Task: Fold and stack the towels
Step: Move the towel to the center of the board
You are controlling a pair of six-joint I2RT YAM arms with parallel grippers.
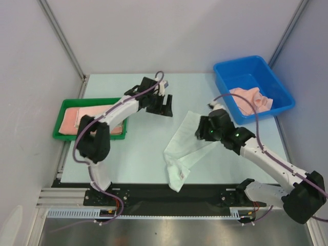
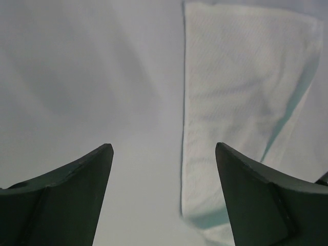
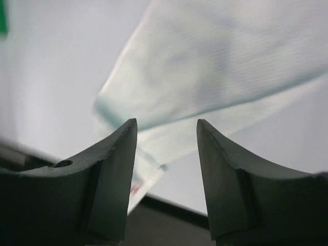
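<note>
A white towel (image 1: 187,143) lies partly folded as a long strip across the middle of the table. My left gripper (image 1: 163,109) hovers just left of the strip's far end, open and holding nothing. In the left wrist view the white towel (image 2: 241,92) lies beyond the right finger of the gripper (image 2: 164,148). My right gripper (image 1: 201,132) is over the towel's right edge, and it is open with nothing between its fingers (image 3: 166,123). The white towel (image 3: 230,66) shows past them, blurred. A salmon-pink towel (image 1: 72,120) lies folded in the green tray. Another pink towel (image 1: 251,98) sits crumpled in the blue bin.
The green tray (image 1: 59,136) sits at the table's left edge, under the left arm. The blue bin (image 1: 225,87) stands at the back right. White walls close in the back and sides. The black base rail (image 1: 164,197) runs along the near edge.
</note>
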